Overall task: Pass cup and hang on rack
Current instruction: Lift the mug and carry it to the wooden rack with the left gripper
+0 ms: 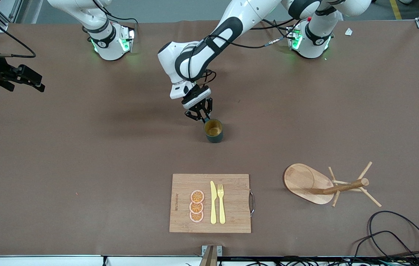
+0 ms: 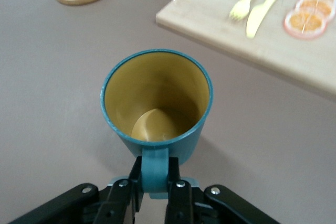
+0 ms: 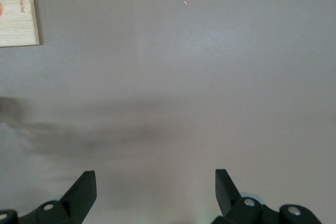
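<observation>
From my remote station I see the left gripper [image 1: 202, 115] down at mid-table, its fingers [image 2: 176, 200] closed on the small side handle of the cup [image 1: 213, 130]. The cup, dark teal outside and yellowish-brown inside, stands upright with its mouth up, farther from the front camera than the cutting board [image 1: 231, 218]; whether its base touches the table [image 1: 83, 147] I cannot tell. In the left wrist view the handle sits pinched between the two pads, and the cup [image 2: 156, 103] fills the middle of the picture. The rack [image 1: 318, 183], a light wooden mug tree with an oval base, post and thin pegs, stands toward the left arm's end of the table, beside the cutting board and nearer the front camera than the cup. On the board lie three orange slices [image 1: 196, 206], a yellow knife [image 1: 213, 202] and a yellow fork [image 1: 221, 203], side by side. The right gripper [image 1: 24, 79] waits at the right arm's end of the table, over bare tabletop; its fingers [image 3: 81, 192] stand wide apart, holding nothing.
</observation>
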You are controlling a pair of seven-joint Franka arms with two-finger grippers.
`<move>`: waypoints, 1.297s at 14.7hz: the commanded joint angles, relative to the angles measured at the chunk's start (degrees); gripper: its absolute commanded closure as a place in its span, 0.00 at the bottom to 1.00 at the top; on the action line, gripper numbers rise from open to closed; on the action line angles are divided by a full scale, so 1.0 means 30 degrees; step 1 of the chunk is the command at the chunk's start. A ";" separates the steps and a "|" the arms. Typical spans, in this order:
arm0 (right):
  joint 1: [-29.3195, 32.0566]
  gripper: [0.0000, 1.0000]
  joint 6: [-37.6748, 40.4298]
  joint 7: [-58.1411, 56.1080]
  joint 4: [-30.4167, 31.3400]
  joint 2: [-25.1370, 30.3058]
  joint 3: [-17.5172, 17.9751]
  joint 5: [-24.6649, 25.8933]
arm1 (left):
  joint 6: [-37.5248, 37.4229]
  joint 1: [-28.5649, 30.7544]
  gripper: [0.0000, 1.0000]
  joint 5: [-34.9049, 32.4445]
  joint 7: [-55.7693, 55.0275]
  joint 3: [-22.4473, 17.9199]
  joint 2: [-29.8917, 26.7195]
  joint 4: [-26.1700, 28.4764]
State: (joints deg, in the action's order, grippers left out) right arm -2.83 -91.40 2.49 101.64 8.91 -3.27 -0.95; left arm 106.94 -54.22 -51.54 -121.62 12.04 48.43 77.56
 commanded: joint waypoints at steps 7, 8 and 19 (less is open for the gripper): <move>-0.0025 0.00 0.0523 0.0106 0.0046 0.0518 0.0094 0.0052 | -0.0052 0.5264 1.00 0.8291 0.9418 0.0644 -0.6673 -0.0274; -0.0054 0.00 0.0611 0.0135 0.0046 0.0518 0.0152 0.0052 | -0.0052 0.5995 1.00 0.9580 1.0036 0.0643 -0.7522 -0.0276; -0.0025 0.00 0.0700 0.0399 -0.0100 0.0547 0.0387 0.0111 | -0.1166 1.3909 1.00 2.2537 1.3200 0.0556 -1.1485 -0.0305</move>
State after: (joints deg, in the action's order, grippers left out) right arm -2.86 -89.84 2.70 101.03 9.40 -2.42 -0.92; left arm 103.37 -15.12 12.03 -84.02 13.32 14.44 75.59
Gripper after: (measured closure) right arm 0.000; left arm 0.789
